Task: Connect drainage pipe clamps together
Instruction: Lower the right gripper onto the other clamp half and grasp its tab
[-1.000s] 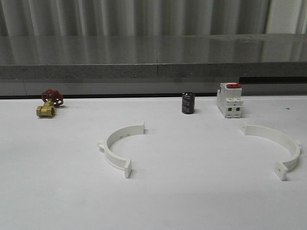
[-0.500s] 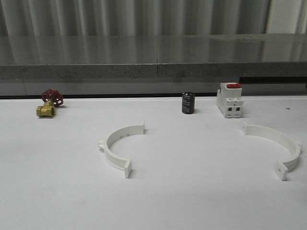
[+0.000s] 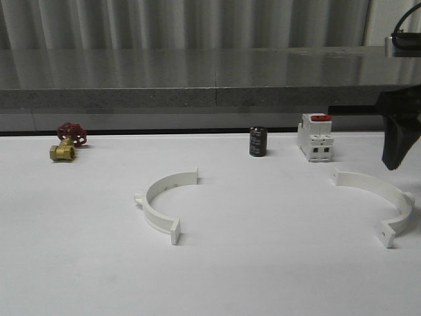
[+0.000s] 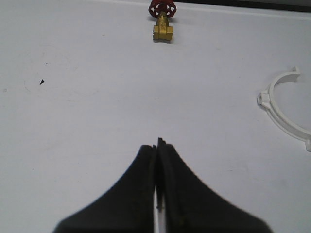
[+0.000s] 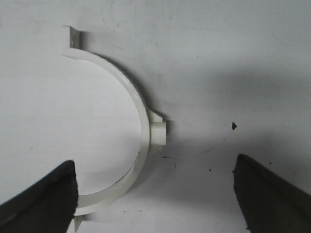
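Note:
Two white half-ring drainage pipe clamps lie apart on the white table: one left of centre (image 3: 172, 181), one at the right (image 3: 371, 183). My right gripper (image 3: 395, 161) hangs over the far side of the right clamp. In the right wrist view this gripper (image 5: 155, 194) is open wide, with nothing between its fingers. The right clamp (image 5: 156, 133) lies below it, and its near end runs towards one fingertip (image 5: 43, 199). My left gripper (image 4: 158, 145) is shut and empty over bare table. The left clamp (image 4: 263, 98) lies well off to its side.
A brass valve with a red handwheel (image 3: 66, 143) sits at the back left, also seen as the valve (image 4: 163, 22) ahead of the left gripper. A black cylinder (image 3: 258, 141) and a white switch with a red top (image 3: 315, 137) stand at the back. A grey ledge (image 3: 210, 92) runs behind the table.
My right gripper has come into the front view at the upper right, above the right clamp. Both clamps and the other objects have stayed where they were.

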### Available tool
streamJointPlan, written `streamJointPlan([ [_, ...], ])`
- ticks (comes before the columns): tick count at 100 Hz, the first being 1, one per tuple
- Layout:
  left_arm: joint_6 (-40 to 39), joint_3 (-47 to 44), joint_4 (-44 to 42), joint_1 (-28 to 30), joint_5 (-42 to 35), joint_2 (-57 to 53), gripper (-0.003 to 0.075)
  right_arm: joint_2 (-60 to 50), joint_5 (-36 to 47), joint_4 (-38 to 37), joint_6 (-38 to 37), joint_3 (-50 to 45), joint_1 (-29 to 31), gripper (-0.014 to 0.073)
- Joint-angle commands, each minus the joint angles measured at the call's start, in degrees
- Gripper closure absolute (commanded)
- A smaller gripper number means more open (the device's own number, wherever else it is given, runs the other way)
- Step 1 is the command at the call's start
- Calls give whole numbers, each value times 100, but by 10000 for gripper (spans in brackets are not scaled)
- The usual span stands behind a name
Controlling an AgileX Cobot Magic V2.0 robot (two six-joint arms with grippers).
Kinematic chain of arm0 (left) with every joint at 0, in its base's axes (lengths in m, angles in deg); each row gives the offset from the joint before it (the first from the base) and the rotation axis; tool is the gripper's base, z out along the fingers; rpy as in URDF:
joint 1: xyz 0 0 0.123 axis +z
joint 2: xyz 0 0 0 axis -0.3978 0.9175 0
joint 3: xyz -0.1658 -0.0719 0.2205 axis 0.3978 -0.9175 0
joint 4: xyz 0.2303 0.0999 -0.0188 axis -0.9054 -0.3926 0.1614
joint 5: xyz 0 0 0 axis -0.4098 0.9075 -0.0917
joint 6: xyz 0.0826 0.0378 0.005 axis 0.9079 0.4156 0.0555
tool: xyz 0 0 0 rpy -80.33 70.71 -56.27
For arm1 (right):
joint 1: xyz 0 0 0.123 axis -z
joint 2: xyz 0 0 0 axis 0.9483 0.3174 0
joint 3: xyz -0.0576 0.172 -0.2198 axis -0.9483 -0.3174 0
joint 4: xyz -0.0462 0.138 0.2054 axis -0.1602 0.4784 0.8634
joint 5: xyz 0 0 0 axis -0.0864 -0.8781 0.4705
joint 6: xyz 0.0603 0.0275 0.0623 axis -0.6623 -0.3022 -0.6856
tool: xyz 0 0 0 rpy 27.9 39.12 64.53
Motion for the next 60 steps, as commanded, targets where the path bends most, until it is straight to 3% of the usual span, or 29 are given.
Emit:
streamJointPlan([
  [1,23,168,45,13,-398,4,741,-92,226,-56,28,178,15,-50],
  [60,23,168,45,13,-398,4,741,559,625,-76,59,183,15,-50],
])
